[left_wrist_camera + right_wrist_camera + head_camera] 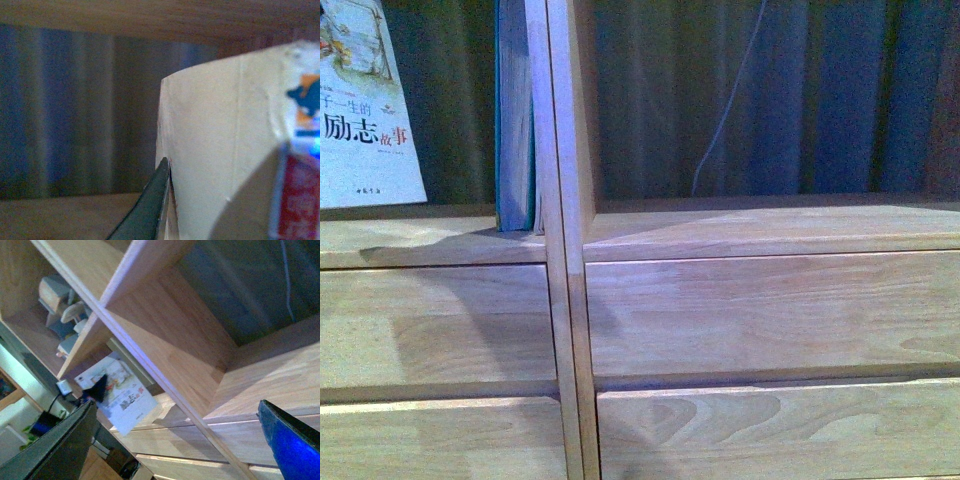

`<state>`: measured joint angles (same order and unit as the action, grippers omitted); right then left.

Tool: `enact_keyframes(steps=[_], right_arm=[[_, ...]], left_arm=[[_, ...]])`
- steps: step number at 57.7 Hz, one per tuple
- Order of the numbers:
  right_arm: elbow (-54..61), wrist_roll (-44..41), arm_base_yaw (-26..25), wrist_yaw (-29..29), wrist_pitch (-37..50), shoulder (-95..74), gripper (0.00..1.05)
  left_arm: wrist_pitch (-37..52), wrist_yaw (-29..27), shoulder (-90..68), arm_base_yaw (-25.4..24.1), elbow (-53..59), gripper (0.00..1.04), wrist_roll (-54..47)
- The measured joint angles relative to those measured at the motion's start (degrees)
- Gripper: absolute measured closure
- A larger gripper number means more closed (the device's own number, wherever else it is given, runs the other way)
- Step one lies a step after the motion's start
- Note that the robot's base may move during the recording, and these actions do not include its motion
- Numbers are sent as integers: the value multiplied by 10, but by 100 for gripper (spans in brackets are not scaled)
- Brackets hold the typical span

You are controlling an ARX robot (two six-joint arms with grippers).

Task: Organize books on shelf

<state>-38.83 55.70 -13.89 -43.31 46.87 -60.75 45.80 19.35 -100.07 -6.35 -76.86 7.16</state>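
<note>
- White book (365, 100): tilted slightly in the left compartment of the shelf (740, 310); I see my left gripper (97, 388) clamped on it.
- Teal book (515, 120): upright against the divider (552, 150).
- Right gripper (176, 404): jaws wide apart, facing the right compartment.

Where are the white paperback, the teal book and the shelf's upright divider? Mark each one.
white paperback (365, 110): front view, on its front cover.
teal book (517, 130): front view, on its page edge facing the camera.
shelf divider (568, 300): front view, on the post's front face between the drawers.
</note>
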Motion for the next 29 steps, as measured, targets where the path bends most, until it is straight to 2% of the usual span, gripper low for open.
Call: enact_keyframes(steps=[9, 19, 29], right_arm=[[46, -31, -26, -31, -16, 89, 7], [86, -48, -52, -57, -27, 150, 7], [124, -27, -89, -75, -4, 177, 7]], left_arm=[[4, -37, -73, 34, -82, 88, -84], [9, -39, -122, 52, -136, 88, -125], [22, -35, -165, 56, -180, 88, -150]])
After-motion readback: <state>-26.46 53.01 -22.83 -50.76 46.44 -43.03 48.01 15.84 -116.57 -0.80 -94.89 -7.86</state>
